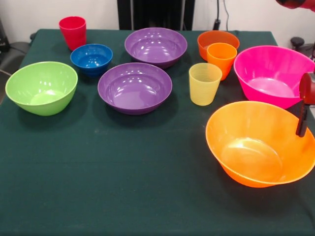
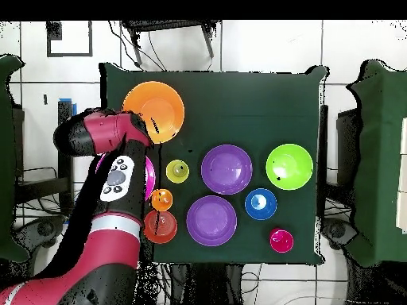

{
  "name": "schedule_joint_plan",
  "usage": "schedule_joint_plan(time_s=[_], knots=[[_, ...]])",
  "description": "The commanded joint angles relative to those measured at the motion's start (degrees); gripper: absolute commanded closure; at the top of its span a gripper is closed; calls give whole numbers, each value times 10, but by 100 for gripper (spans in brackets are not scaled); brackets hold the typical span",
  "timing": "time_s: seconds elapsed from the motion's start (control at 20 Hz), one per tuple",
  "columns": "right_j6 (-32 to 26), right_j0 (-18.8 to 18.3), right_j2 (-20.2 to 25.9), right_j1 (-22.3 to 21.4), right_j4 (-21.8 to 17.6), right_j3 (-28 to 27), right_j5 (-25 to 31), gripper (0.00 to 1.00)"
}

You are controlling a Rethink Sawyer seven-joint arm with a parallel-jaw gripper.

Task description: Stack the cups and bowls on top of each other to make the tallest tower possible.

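My gripper (image 1: pixel 301 122) hangs at the right edge, over the far right rim of the large orange bowl (image 1: pixel 258 142). The large pink bowl (image 1: pixel 273 73) stands just behind it. The yellow cup (image 1: pixel 204 83), orange cup (image 1: pixel 221 58) and small red-orange bowl (image 1: pixel 218 39) stand left of the pink bowl. Two purple bowls (image 1: pixel 135 87) (image 1: pixel 155 45) sit mid-table, with the blue bowl (image 1: pixel 91 58), red cup (image 1: pixel 72 31) and lime green bowl (image 1: pixel 42 87) at the left. Every piece stands alone; no tower shows. In the overhead view my arm (image 2: pixel 111 163) covers most of the pink bowl (image 2: pixel 149 176).
A dark green cloth (image 1: pixel 123 187) covers the table. The robot's pedestal (image 1: pixel 155 14) stands behind the far edge. In the overhead view the orange bowl (image 2: pixel 153 111) sits near the table's far left corner.
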Motion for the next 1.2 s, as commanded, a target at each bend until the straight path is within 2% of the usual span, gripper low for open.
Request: schedule_joint_plan(time_s=[0.05, 0.35, 1.2], knots=[[71, -5, 39, -27, 4, 34, 23, 0], [82, -1, 40, -9, 5, 30, 4, 0], [120, 27, -2, 44, 18, 4, -31, 0]])
